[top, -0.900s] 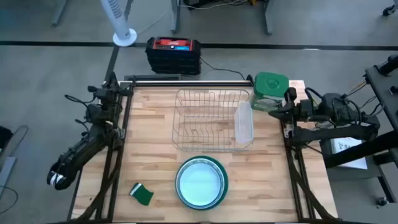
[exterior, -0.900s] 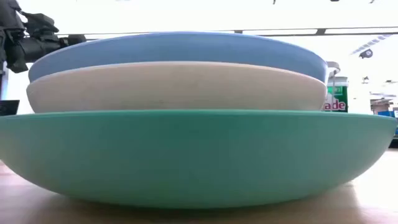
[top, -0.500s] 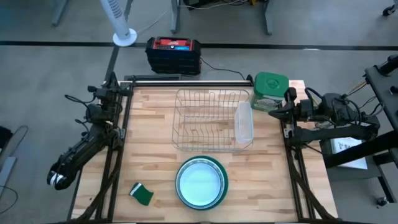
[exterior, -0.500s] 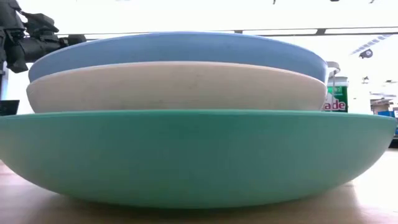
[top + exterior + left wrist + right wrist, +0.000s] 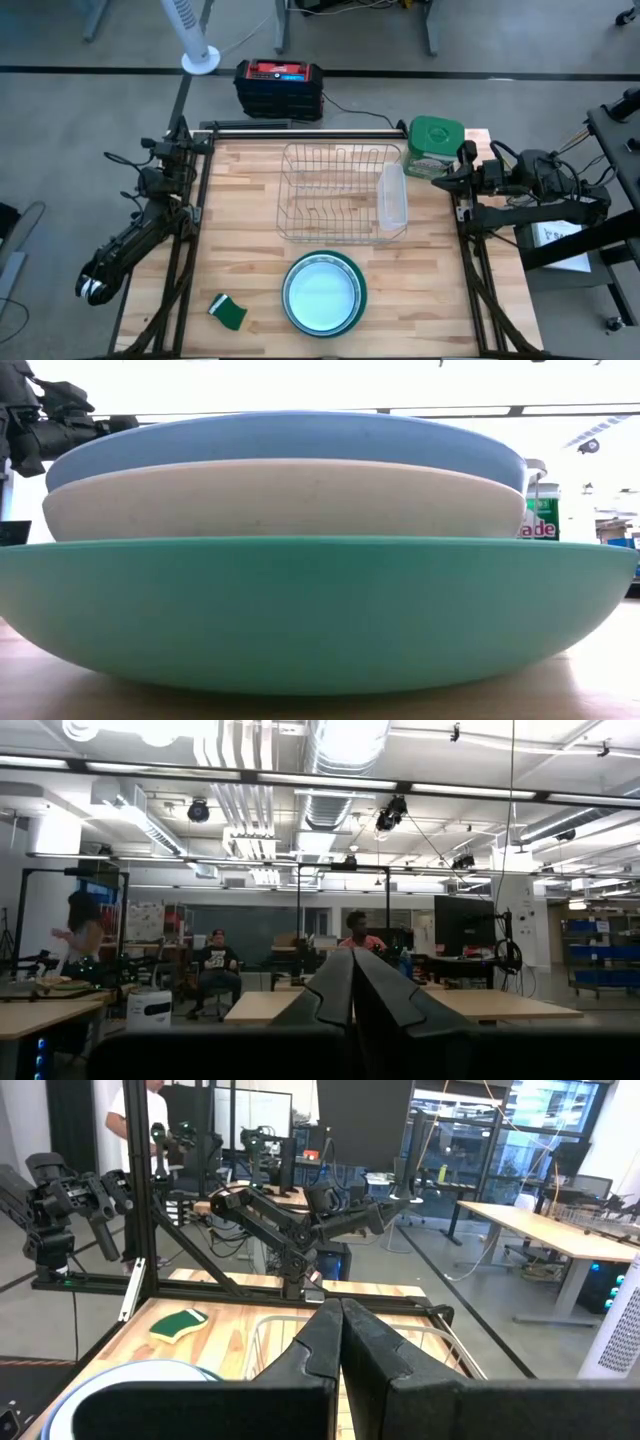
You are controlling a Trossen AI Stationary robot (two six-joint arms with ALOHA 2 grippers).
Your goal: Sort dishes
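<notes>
High view: plates (image 5: 322, 292) stacked at near-centre of tabletop (image 5: 250, 210), wire rack (image 5: 340, 190) just beyond. Left claw (image 5: 92, 288) off the left edge, right claw (image 5: 447, 172) at far right by green-lidded container (image 5: 434, 143); both pressed together.

Low view: blue plate (image 5: 285, 438) on cream (image 5: 285, 500) on teal (image 5: 320, 610).

Wrist views: fingers together, nothing held.

Advice: open wide before descending, take blue by its rim only, lift w/o dragging cream.

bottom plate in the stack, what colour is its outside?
Teal-green; the bottom plate shows it best in the low view, under the cream plate and blue plate.
</notes>
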